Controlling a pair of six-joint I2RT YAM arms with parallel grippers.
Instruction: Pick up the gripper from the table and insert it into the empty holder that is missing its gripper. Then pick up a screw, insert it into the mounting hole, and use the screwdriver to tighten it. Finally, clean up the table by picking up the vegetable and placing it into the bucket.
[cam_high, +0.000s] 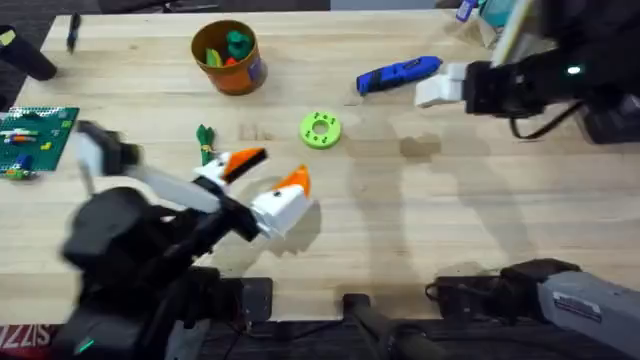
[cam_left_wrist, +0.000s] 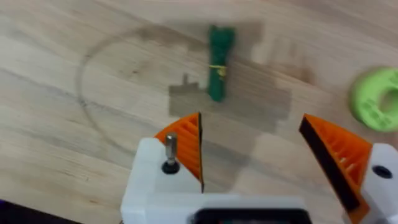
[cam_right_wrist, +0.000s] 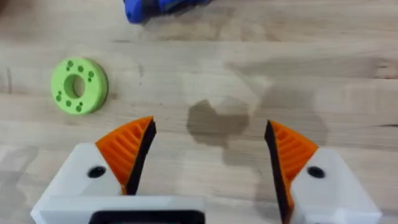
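Vegetable (cam_left_wrist: 219, 62) lies flat on the bare wood just ahead of the left gripper (cam_left_wrist: 255, 155), whose orange pads gape wide and hold nothing; beyond the vegetable stands the bucket (cam_high: 227, 57), and the right gripper (cam_right_wrist: 208, 158) gapes empty too

- The left arm (cam_high: 130, 250) looks big, dark and fuzzy in the overhead view.
- The screwdriver (cam_right_wrist: 163, 7) is cut off by the edge of the right wrist view.
- The lime-green disc (cam_left_wrist: 377, 98) runs off the side of the left wrist view.
- The toys inside the bucket (cam_high: 228, 58) are too small to tell apart.
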